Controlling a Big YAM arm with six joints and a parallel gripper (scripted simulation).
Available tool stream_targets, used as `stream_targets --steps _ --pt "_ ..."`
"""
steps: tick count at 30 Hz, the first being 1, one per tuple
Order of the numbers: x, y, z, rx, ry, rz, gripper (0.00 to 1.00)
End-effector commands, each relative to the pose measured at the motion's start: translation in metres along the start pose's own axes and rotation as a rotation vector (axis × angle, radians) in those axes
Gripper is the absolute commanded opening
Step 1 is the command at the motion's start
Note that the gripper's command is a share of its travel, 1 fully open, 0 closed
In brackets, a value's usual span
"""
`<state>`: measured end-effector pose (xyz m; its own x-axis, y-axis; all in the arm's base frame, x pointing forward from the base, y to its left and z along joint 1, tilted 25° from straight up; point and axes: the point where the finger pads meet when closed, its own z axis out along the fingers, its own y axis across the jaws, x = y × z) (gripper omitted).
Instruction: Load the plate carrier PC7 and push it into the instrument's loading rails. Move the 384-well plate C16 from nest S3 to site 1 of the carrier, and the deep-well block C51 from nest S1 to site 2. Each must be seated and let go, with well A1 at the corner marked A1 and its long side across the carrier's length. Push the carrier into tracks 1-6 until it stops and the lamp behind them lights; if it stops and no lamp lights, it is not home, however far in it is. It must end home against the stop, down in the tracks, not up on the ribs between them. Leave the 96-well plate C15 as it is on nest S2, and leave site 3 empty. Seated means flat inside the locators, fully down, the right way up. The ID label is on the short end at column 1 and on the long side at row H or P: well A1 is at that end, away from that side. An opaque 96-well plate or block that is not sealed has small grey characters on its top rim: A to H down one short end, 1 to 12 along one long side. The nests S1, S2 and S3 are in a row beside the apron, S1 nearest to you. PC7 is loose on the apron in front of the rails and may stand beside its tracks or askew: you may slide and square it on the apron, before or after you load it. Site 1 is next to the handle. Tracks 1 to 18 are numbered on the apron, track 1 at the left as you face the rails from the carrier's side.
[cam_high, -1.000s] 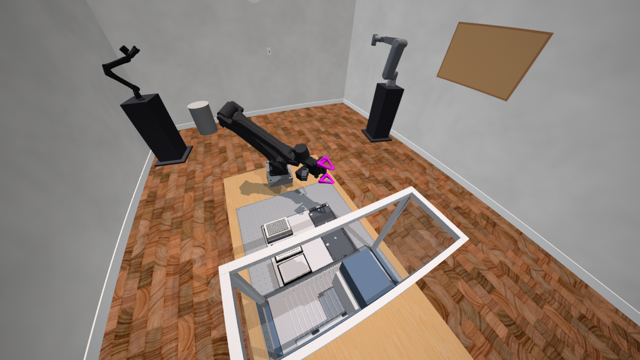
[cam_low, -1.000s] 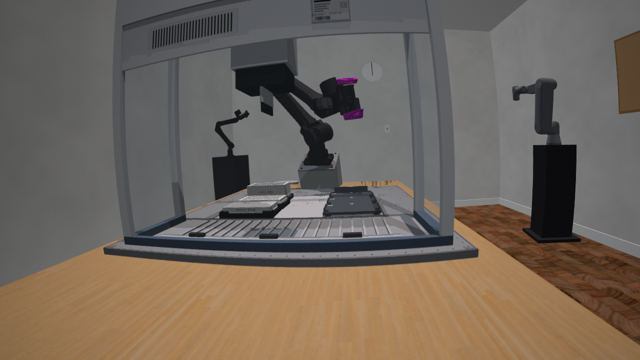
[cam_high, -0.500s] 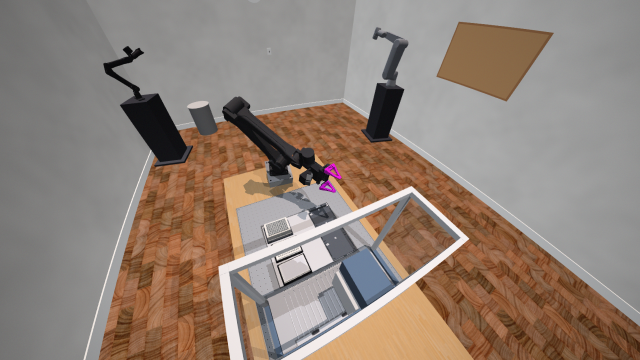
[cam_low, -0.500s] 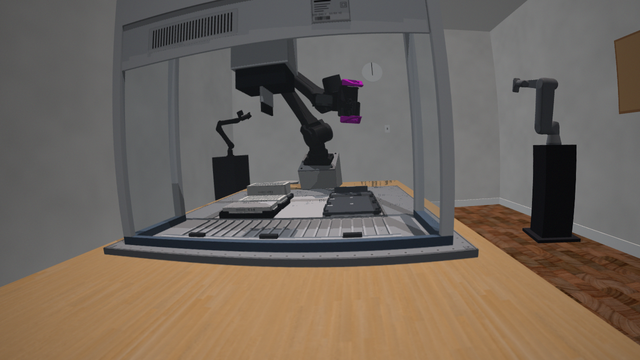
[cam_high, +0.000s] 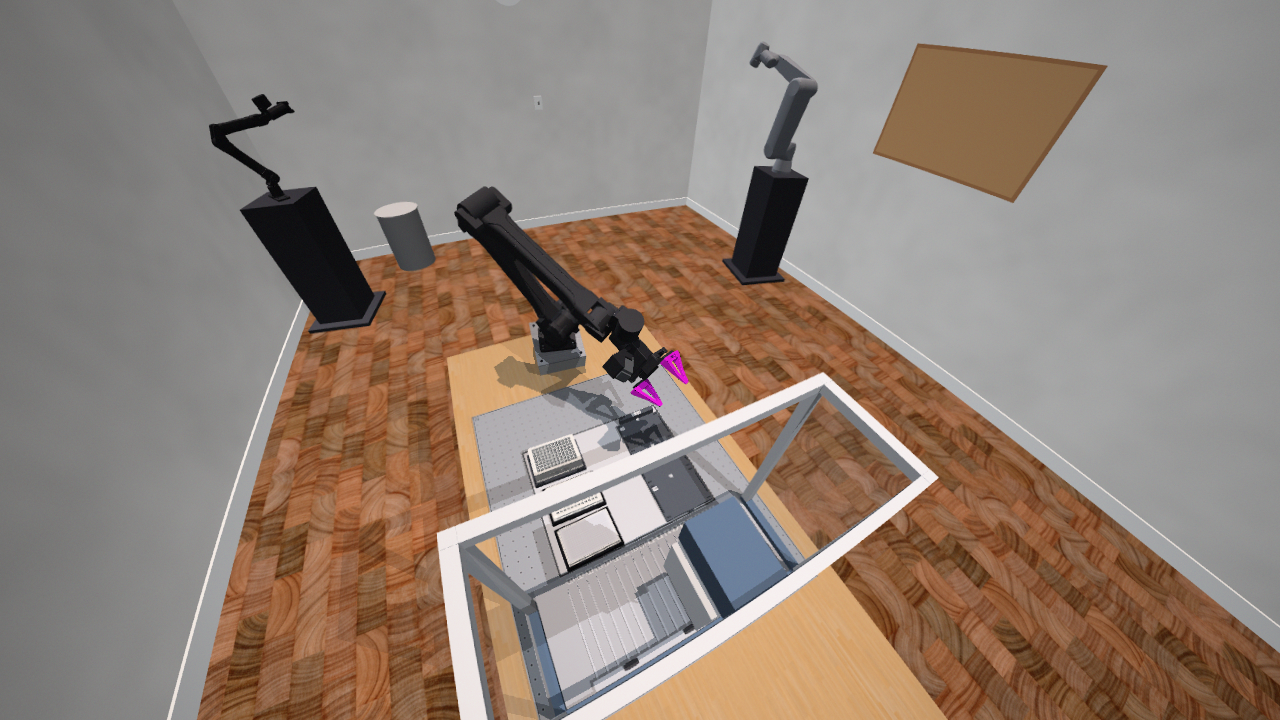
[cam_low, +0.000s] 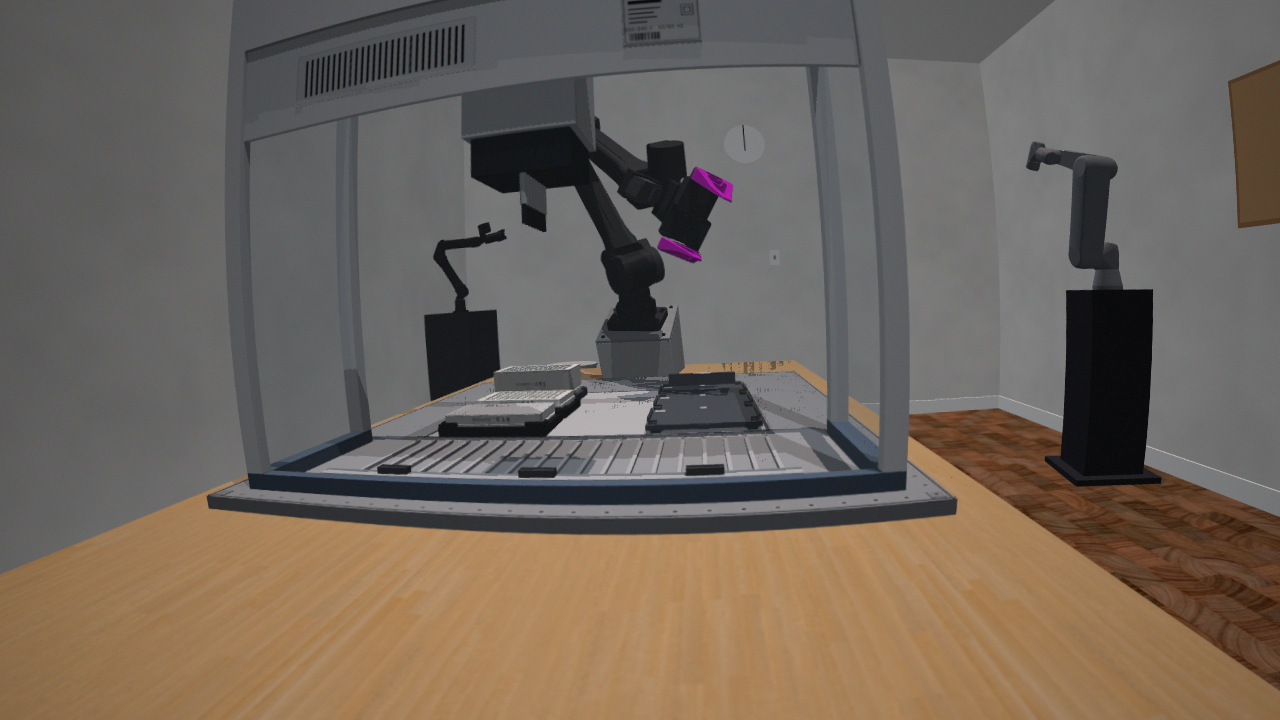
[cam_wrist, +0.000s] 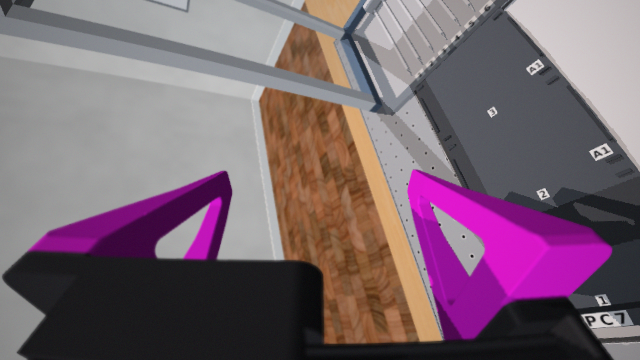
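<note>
The dark plate carrier PC7 (cam_high: 664, 465) lies loose on the apron in front of the rails, with nothing on its sites; the wrist view shows its site numbers and A1 marks (cam_wrist: 520, 125). The deep-well block C51 (cam_high: 554, 457) sits on the nest nearest the arm's base. The 96-well plate C15 (cam_high: 577, 509) is on the middle nest. The 384-well plate C16 (cam_high: 588, 540) is on the far nest. My gripper (cam_high: 660, 378) is open and empty, high in the air above the handle end of the carrier, near the deck's edge. It also shows in the front view (cam_low: 698, 219) and the wrist view (cam_wrist: 320, 180).
The instrument's white frame (cam_high: 684, 501) and posts stand over the rails (cam_low: 572, 452). A blue-grey box (cam_high: 729, 550) hangs inside above the tracks. A black pipetting head (cam_low: 528, 143) hangs under the frame. The deck's edge and floor lie just beside the carrier.
</note>
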<state>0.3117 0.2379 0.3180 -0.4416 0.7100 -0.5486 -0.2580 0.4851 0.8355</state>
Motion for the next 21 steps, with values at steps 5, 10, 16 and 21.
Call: stream_targets --steps 5,10,16,21 --pt "-0.031 0.001 0.017 0.127 0.023 -0.205 1.0" --pt "-0.037 -0.01 0.02 0.195 0.056 -0.271 1.0" --pt "-0.051 -0.037 0.021 0.33 0.139 -0.395 1.0" --pt "-0.063 -0.057 0.016 0.439 0.226 -0.489 1.0"
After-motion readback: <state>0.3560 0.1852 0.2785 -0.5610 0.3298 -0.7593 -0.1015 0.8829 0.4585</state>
